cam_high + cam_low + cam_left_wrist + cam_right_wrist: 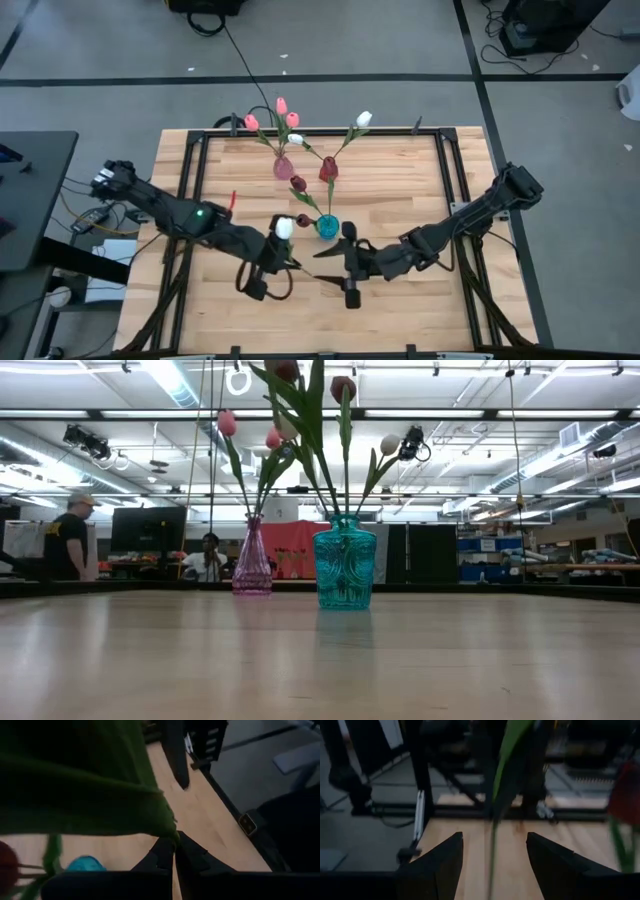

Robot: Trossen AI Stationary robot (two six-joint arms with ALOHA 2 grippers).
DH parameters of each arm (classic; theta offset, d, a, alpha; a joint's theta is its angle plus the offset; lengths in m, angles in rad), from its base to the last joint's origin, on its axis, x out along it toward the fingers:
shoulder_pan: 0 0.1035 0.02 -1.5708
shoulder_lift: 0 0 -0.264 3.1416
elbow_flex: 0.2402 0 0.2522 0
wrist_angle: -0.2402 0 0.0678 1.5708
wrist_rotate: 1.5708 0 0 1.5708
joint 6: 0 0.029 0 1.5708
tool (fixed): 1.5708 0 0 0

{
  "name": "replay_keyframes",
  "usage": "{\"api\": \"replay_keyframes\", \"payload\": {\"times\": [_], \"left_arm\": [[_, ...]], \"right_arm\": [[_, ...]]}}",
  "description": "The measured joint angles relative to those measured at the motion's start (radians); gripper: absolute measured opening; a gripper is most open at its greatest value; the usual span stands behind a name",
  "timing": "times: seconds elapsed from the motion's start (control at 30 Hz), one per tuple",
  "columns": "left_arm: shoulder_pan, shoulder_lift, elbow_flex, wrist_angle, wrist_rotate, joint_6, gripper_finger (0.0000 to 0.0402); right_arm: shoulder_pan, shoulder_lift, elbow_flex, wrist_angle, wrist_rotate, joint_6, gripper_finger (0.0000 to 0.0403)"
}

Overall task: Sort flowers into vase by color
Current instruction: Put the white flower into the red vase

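My left gripper is over the middle of the table, left of the teal vase, and is shut on a white tulip whose head shows above it. My right gripper faces it from the right and is open. Its fingers stand on either side of a thin green stem without touching it. Pink tulips stand in the pink vase. A white tulip leans out of the dark red vase. Maroon tulips stand in the teal vase. My left gripper pinches the white tulip between its two shut fingers, at the green stem and leaf below the head. The broad leaf spreads out past the fingertips. The white head stands close beside the gripper in the high view.
The three vases stand in a cluster at the table's middle and far part, the teal one nearest both grippers. A black frame runs along the table's edges. Bare wood lies on the left and right sides. People are in the room far behind the table.
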Motion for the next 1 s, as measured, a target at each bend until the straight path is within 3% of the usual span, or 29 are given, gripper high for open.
{"api": "replay_keyframes", "payload": {"times": [0.17, 0.47, 0.83, 1.0], "left_arm": [[0.046, 0.029, 0.0, -0.007, 0.03, -0.024, 0.001], [0.095, 0.05, 0.0, 0.05, 0.029, -0.023, 0.001], [0.102, 0.09, 0.001, 0.105, 0.027, -0.009, 0.001], [0.102, 0.092, 0.0, 0.108, 0.027, 0.006, 0.001]], "right_arm": [[-0.028, 0.0, 0.0, 0.102, -0.012, -0.071, 0.0228], [-0.075, 0.002, 0.0, 0.136, -0.038, -0.107, 0.0208], [-0.084, 0.002, 0.0, 0.148, -0.043, -0.133, 0.0138], [-0.087, 0.002, 0.0, 0.132, -0.042, -0.132, 0.0073]]}}
